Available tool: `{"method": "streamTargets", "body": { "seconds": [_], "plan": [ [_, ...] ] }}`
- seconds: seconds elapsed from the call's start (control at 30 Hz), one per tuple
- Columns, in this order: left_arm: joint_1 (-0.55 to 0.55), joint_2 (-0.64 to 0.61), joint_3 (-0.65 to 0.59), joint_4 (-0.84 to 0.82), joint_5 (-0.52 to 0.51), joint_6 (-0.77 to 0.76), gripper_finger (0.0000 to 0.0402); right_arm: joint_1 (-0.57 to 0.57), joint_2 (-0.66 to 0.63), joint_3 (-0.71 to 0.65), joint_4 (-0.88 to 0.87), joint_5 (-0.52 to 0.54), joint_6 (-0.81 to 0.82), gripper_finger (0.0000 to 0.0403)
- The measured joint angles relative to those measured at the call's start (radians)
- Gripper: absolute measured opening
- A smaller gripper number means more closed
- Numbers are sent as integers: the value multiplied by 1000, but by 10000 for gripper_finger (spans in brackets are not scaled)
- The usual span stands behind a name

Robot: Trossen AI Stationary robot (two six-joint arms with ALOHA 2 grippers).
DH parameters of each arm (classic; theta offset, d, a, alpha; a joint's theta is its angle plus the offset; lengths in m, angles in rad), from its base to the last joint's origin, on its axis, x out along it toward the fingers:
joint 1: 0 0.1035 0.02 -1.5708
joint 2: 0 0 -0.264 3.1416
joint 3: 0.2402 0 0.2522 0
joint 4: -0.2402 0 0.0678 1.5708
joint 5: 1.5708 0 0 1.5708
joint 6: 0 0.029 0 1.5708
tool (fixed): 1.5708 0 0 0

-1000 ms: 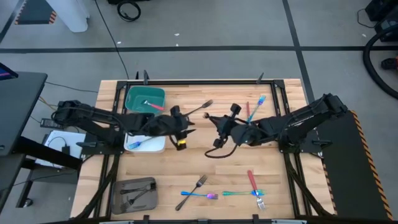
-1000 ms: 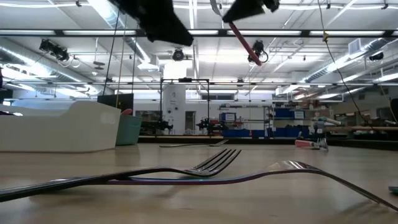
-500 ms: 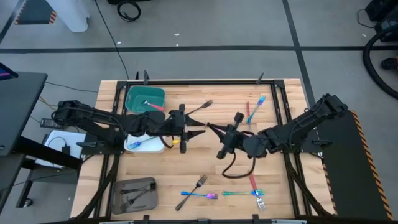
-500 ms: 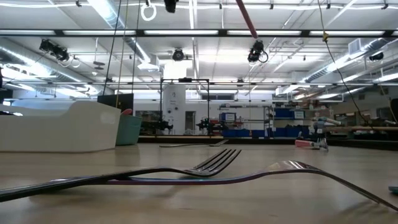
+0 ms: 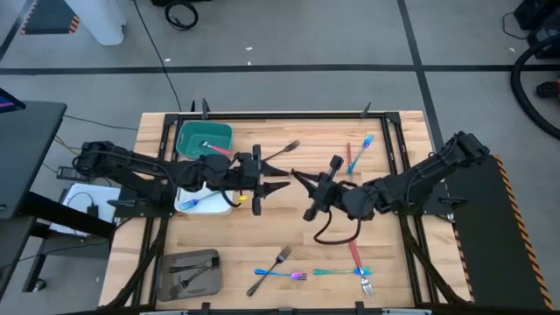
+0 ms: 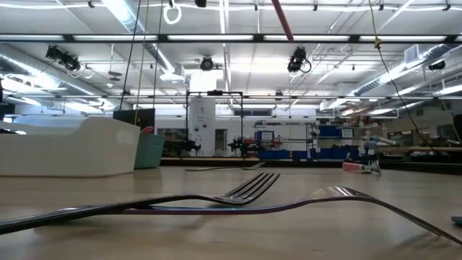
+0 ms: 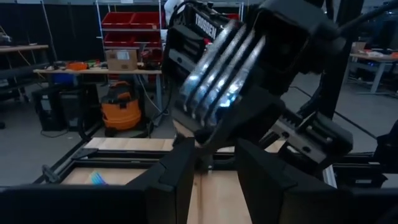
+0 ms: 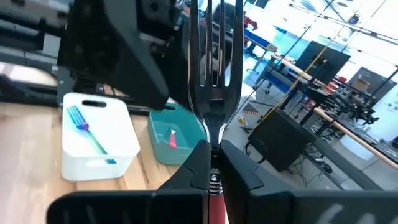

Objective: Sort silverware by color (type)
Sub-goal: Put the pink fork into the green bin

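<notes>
Your right claw grips a red fork mid-table; your left claw stands open, facing its tines.

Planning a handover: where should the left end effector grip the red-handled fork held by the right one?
Probably the fork's metal head, from the tine end: the right end effector pinches the neck, leaving the tines free toward the open left end effector.

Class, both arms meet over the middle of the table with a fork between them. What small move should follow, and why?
Probably the left gripper should shut on the metal head of the red-handled fork. The right gripper is shut on the fork's neck and presents the tines above the left gripper's open fingers, and the teal rectangular tray holding another red-handled piece lies on the left arm's side.
</notes>
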Motion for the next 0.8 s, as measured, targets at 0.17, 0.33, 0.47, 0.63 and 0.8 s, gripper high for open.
{"method": "streamTargets", "body": {
  "seconds": [0.17, 0.33, 0.47, 0.63, 0.8],
  "plan": [
    [1, 1, 0, 24, -6, 4, 125, -16, 0, 0, 23, -26, 13, 20],
    [9, 1, 0, 95, -26, 37, 125, -51, 0, 0, 43, -104, 37, 20],
    [39, 1, 0, 120, -23, 36, 125, -71, 0, 1, 59, -109, 37, 20],
    [85, 1, 0, 117, -11, 25, 108, -85, 0, 1, 63, -106, 41, 20],
    [108, 0, 0, 118, -12, 26, 72, -100, 0, 1, 66, -127, 58, 20]
  ]
}}
